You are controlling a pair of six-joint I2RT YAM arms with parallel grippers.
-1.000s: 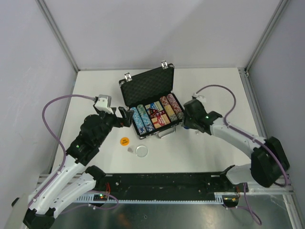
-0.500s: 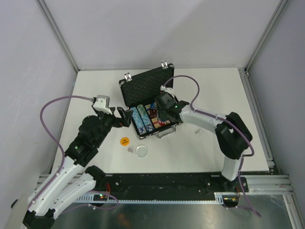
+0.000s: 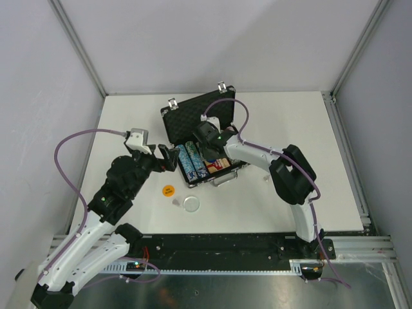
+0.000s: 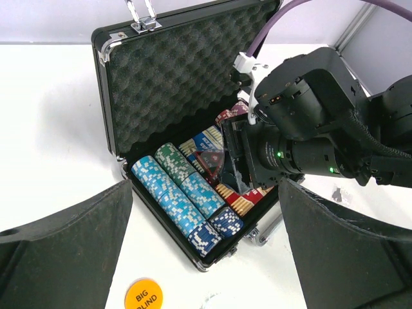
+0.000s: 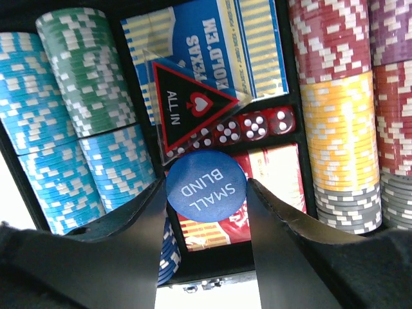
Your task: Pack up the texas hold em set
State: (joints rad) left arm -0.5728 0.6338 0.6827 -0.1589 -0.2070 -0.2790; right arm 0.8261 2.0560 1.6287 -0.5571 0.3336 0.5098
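Briefcase (image 4: 107, 90): black shell, bright shiny metal trim and latches (image 4: 145, 24). Lid foam (image 4: 174, 90) is dark, matt, egg-crate rough. Poker chips (image 4: 174, 203) are matt with ribbed stack edges. Dice (image 5: 254, 125) are translucent red, glossy. ALL IN triangle (image 5: 187, 103) is clear glossy plastic. SMALL BLIND button (image 5: 206, 185) is smooth matt blue. Card box (image 5: 257, 51) is printed with a slight sheen. Table (image 4: 45, 129) is white, matt.

Top cam: high at near edge, looks down over whole desk (image 3: 290, 122). Left wrist cam: low, from left, mid-range on open briefcase (image 4: 180, 84). Right wrist cam: points down, very close on chip rows (image 5: 331, 129). All share briefcase interior.
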